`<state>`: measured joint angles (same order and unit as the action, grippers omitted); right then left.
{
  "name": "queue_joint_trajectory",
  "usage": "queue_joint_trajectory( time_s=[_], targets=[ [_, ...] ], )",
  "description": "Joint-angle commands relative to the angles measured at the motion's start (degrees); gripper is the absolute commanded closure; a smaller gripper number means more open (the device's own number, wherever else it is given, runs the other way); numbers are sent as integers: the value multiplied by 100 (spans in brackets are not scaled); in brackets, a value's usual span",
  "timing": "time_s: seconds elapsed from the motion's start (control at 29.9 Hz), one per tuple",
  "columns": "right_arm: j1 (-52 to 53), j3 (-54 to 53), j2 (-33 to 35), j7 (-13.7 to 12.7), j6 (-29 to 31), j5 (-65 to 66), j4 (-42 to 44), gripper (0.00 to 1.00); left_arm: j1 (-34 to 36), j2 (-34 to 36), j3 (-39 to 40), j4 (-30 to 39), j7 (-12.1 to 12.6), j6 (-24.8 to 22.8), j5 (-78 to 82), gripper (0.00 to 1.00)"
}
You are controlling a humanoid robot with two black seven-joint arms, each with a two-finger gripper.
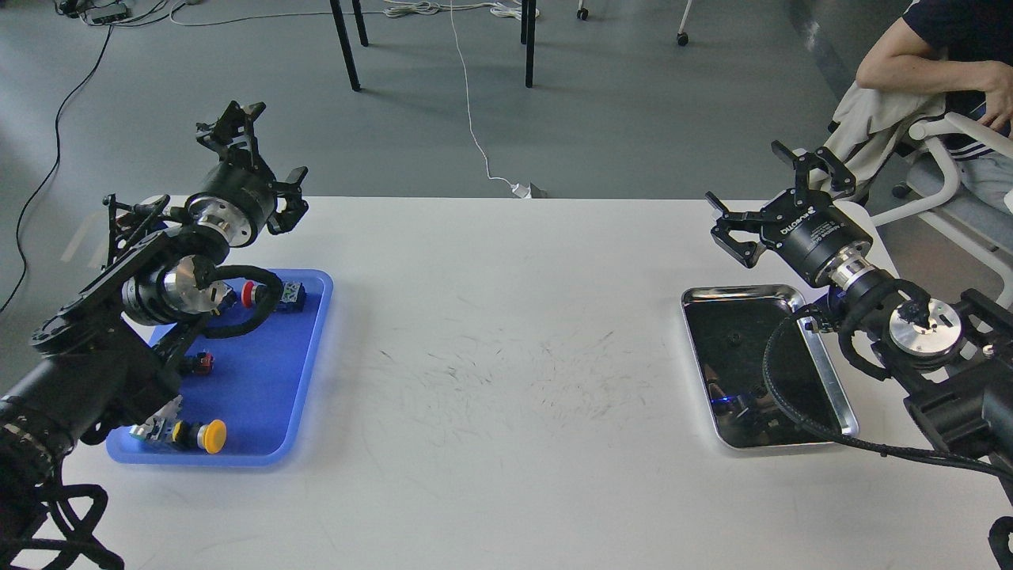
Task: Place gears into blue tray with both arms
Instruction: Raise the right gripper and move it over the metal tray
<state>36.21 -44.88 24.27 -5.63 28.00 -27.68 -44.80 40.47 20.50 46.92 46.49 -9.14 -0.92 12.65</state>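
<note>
The blue tray (265, 372) lies at the table's left side, partly hidden by my left arm. It holds three push-button switches: a red-capped one (252, 294), a small red one (202, 362) and a yellow-capped one (207, 436). My left gripper (261, 158) is raised above the tray's far end, open and empty. My right gripper (772, 198) hovers open and empty above the far edge of the steel tray (823, 360). A faint dark round spot (734, 338) in the steel tray may be a gear. I cannot make out any other gears.
A seated person (942, 55) and a white chair (957, 131) are close behind the table's far right corner. Cables (475, 134) and chair legs (346, 47) are on the grey floor beyond the table's far edge. The white tabletop (506, 356) lies between the two trays.
</note>
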Motion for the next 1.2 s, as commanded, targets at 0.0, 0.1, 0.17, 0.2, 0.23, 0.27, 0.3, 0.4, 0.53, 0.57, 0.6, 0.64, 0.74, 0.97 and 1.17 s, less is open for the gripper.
queue_joint_trajectory(
  time_s=[0.0,0.1,0.17,0.2,0.23,0.27,0.3,0.4,0.53,0.57,0.6,0.64,0.74,0.97,1.17],
  targets=[
    [0,-3,16,0,0,-9,-11,0,-4,-19,-16,0,-18,4,10,2],
    [9,-21,16,0,0,0,-11,0,5,-37,-7,-52,-35,-5,10,2],
    [9,-21,7,0,0,-9,-28,0,13,-37,-7,-96,-35,-5,10,2],
    [9,-21,7,0,0,0,-28,0,22,-28,-7,-105,-35,-13,10,2],
    [9,-21,7,0,0,0,-37,0,31,-2,-7,-105,-35,-13,10,2],
    [9,-21,16,0,0,0,-46,0,40,16,-7,-105,-27,-22,10,2],
    [9,-21,16,0,0,0,-46,0,40,42,1,-105,-35,-31,1,2],
    [9,-3,34,0,0,0,-37,0,22,182,-7,-105,-27,-75,1,2],
    [70,-3,69,0,0,0,-28,0,4,288,-7,-79,17,-101,1,2],
    [140,23,69,0,0,0,-28,0,5,332,-7,-79,35,-101,10,2],
    [193,50,69,0,0,0,-46,0,5,358,-7,-79,35,-101,1,2],
    [228,50,69,0,0,8,-63,0,5,385,1,-79,35,-101,1,2],
    [360,67,60,-9,0,192,77,0,5,481,1,-35,26,-101,1,2],
    [641,137,42,-70,0,360,499,0,13,674,37,-17,44,-180,1,2],
    [870,665,104,-79,0,360,446,0,40,780,-7,-8,44,-444,10,2]
  ],
)
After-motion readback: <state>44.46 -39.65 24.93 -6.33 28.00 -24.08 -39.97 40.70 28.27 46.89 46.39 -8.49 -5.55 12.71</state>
